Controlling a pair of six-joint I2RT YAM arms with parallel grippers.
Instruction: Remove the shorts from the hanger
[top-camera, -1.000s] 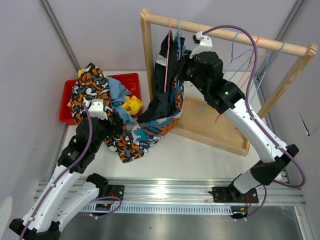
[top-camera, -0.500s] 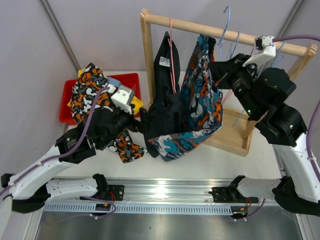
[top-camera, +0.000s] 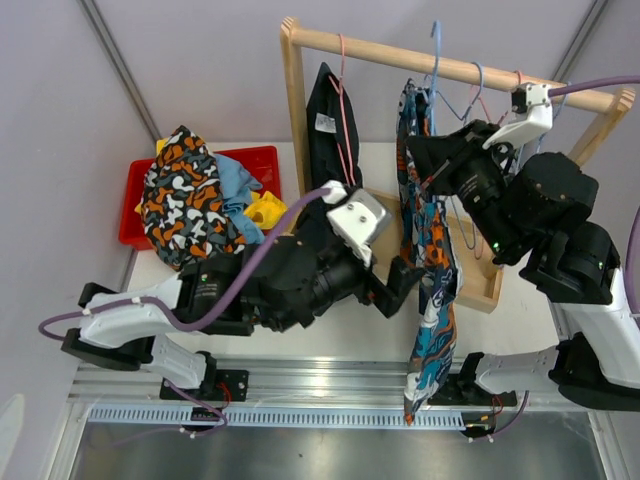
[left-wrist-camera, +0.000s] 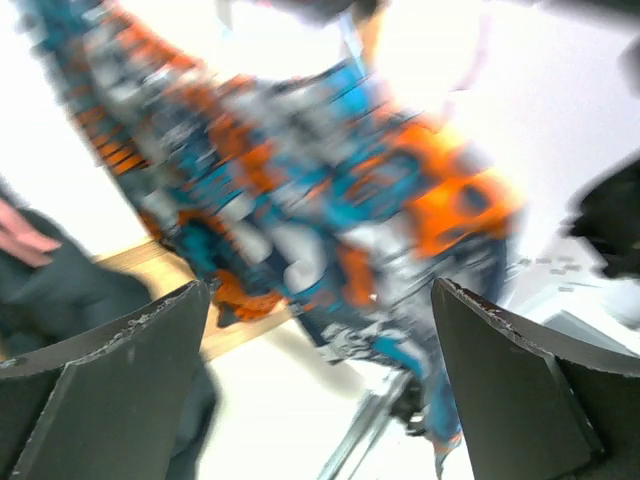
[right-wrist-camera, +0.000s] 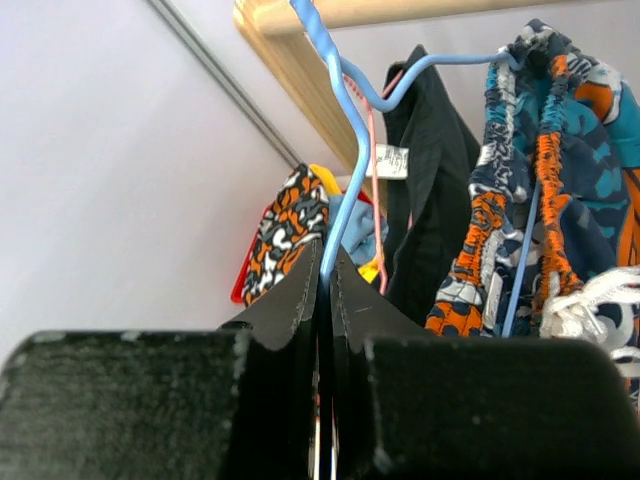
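My right gripper (top-camera: 428, 158) (right-wrist-camera: 325, 255) is shut on the stem of a blue hanger (top-camera: 434, 60) (right-wrist-camera: 345, 150). Orange/blue/black/white patterned shorts (top-camera: 430, 250) (right-wrist-camera: 560, 150) hang from it in a long strip, reaching down past the table's near edge. My left gripper (top-camera: 400, 285) (left-wrist-camera: 320, 290) is open right beside these shorts, which show blurred ahead of its fingers (left-wrist-camera: 330, 200). Black shorts with a white label (top-camera: 325, 130) (right-wrist-camera: 430, 180) hang on a pink hanger on the rack. A second patterned pair (top-camera: 185, 195), blue shorts (top-camera: 235, 180) and yellow shorts (top-camera: 265, 210) lie in the red bin.
The wooden rack (top-camera: 450, 68) stands at the back right, its base on the table, with several empty hangers (top-camera: 480, 85) on its rail. The red bin (top-camera: 262, 158) is at the back left. The left arm stretches across the table's middle.
My left arm left the patterned shorts at the bin and swung right to the hanging pair. My right gripper has lifted the hanger and shorts up and to the right; they now hang long.
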